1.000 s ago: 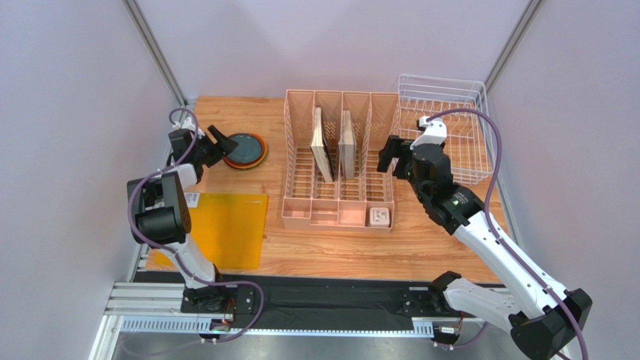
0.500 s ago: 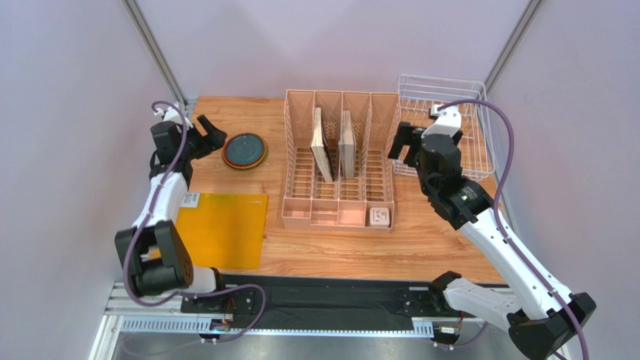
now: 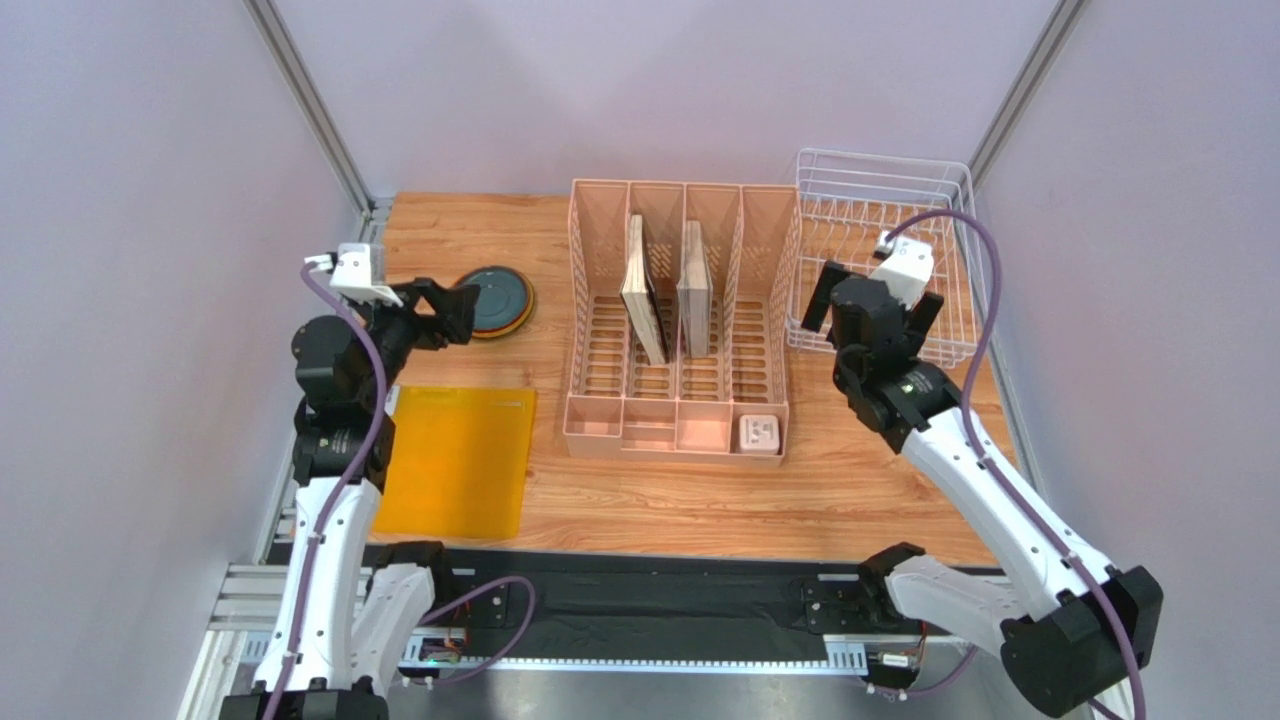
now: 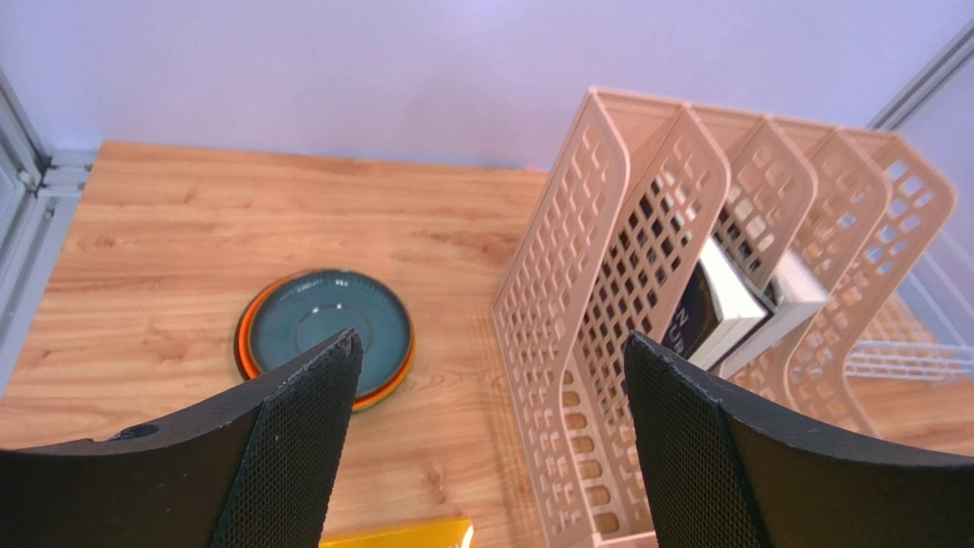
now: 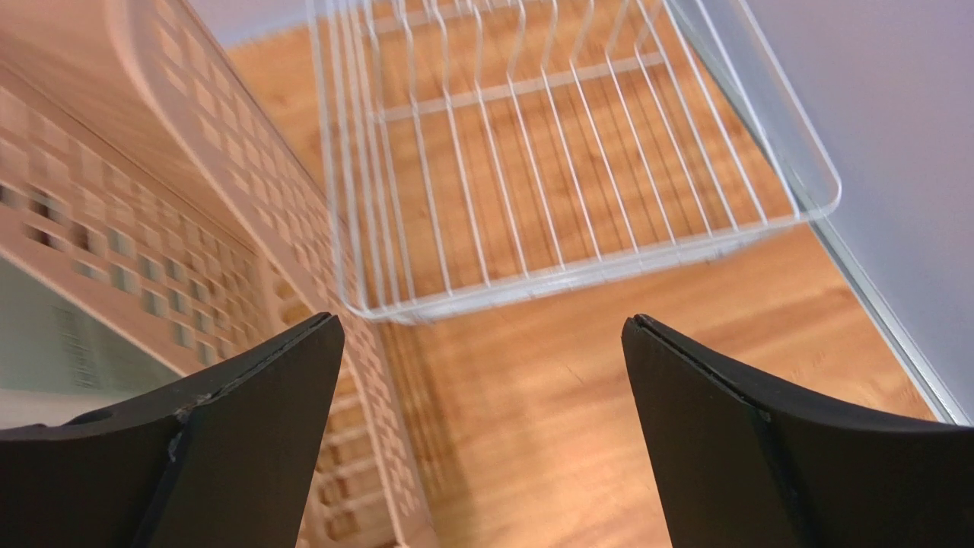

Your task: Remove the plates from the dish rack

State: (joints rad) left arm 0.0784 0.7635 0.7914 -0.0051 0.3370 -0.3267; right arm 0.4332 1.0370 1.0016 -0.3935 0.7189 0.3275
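A stack of plates [image 3: 496, 300] lies on the table left of the pink organizer, the dark grey-teal one on top of the orange one; it also shows in the left wrist view [image 4: 324, 337]. No lime green plate is visible. The white wire dish rack [image 3: 887, 218] stands at the back right and looks empty in the right wrist view [image 5: 549, 148]. My left gripper [image 3: 436, 311] is open and empty just left of the stack [image 4: 492, 434]. My right gripper [image 3: 875, 297] is open and empty at the rack's near edge [image 5: 480, 422].
The pink slotted organizer [image 3: 684, 323] holds two books [image 4: 732, 303] and a small white block [image 3: 759, 434]; it stands between the stack and the rack. A yellow square mat [image 3: 451, 458] lies at the front left. Grey walls close in both sides.
My left arm has swung round, and its gripper now sits a little nearer, beside the plate stack. My right gripper has moved right, from the organizer's side to the front of the rack.
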